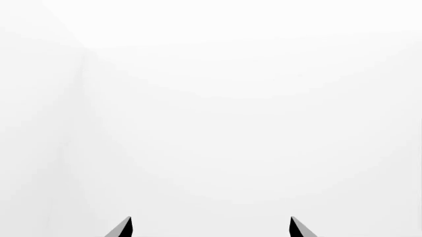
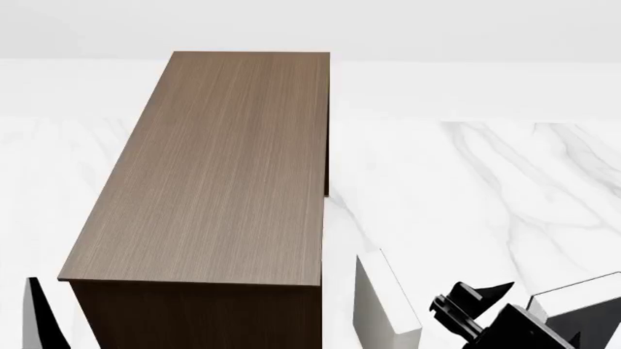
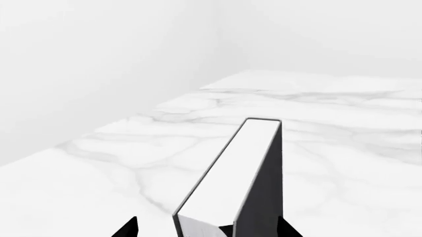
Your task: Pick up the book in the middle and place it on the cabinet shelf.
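The book [image 3: 231,173], dark-grey covers with white page edges, stands on edge and runs away from my right gripper [image 3: 209,228]. The fingers straddle its near end: one fingertip [image 3: 285,228] sits against the dark cover, and the other [image 3: 132,228] stands clear of it with a gap. In the head view the book [image 2: 582,316] shows at the bottom right, beside my black right arm [image 2: 485,316]. The cabinet shelf [image 2: 223,167], dark brown wood grain, fills the left middle. My left gripper [image 1: 211,227] is open and empty, facing blank white.
A pale grey-white book [image 2: 388,305] stands on edge between the cabinet and my right arm. The white marble table [image 2: 485,189] stretches to the right of the cabinet. A black sliver of my left arm [image 2: 37,313] shows at the bottom left. White walls lie beyond the table.
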You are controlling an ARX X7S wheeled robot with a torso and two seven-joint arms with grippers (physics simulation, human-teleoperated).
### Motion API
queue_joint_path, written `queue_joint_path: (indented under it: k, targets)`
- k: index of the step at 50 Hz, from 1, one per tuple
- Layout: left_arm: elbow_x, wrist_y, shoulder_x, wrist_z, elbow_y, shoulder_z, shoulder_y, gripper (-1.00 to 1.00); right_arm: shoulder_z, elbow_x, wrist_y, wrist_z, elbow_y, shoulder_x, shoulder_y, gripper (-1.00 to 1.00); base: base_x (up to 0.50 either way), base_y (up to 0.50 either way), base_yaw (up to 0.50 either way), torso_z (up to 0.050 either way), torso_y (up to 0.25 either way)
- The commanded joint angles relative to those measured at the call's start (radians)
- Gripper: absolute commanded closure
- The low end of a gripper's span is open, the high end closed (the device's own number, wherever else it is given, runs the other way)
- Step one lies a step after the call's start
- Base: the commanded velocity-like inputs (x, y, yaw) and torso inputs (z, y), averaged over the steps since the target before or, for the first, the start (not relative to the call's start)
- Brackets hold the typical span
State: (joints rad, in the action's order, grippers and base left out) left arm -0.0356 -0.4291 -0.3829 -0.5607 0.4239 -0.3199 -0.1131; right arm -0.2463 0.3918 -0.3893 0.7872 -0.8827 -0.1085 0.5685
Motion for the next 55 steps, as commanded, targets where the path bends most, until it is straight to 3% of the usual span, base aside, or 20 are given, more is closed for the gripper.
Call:
queue_joint_path:
  k: [1,23,24,42,55]
  targets:
    - [-0.017,-0.013,0.016,0.020,-0.008,0.019,0.001,-1.00,0.017,-0.026,-0.040,-0.024,-0.082,0.028,0.038,-1.00,0.00,0.00,0.00,0.000,0.000]
    - [-0.015,-0.015,0.011,0.014,-0.012,0.014,0.001,-1.00,0.025,-0.035,-0.190,-0.046,-0.366,0.064,0.153,-1.00,0.00,0.00,0.00,0.000,0.000]
    - [-0.016,-0.015,0.011,0.014,-0.012,0.013,0.001,-1.00,0.025,-0.035,-0.193,-0.044,-0.366,0.063,0.152,1.00,0.00,0.00,0.00,0.000,0.000]
    - [-0.012,-0.011,0.007,0.010,-0.012,0.010,0.003,-1.00,0.018,-0.025,-0.188,-0.047,-0.331,0.059,0.135,1.00,0.00,0.00,0.00,0.000,0.000]
    - [-0.012,-0.011,0.003,0.006,-0.010,0.009,0.003,-1.00,-0.024,-0.039,-0.066,0.024,0.076,-0.023,0.026,1.00,0.00,0.00,0.00,0.000,0.001]
